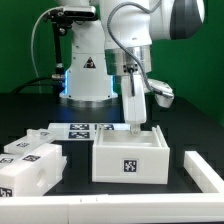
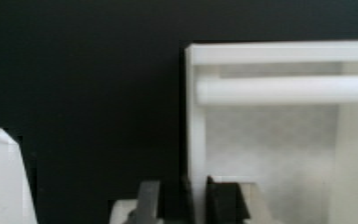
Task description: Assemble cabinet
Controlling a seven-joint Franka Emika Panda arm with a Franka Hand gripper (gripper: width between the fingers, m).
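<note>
The cabinet's open white box (image 1: 130, 157) stands in the middle of the table with a black-and-white tag on its front face. My gripper (image 1: 135, 122) hangs straight down over the box's back rim. In the wrist view the box (image 2: 282, 130) fills one side of the picture, with a white bar across its inside. One of its thin side walls runs in between my gripper's (image 2: 188, 192) two dark fingers (image 2: 229, 203). The jaws stand shut on that wall. More tagged white cabinet parts (image 1: 30, 162) lie at the exterior view's left.
The marker board (image 1: 75, 129) lies flat behind the box, towards the exterior view's left. A long white part (image 1: 205, 170) sits at that view's right. The robot's white pedestal (image 1: 85, 70) stands at the back. The tabletop is black.
</note>
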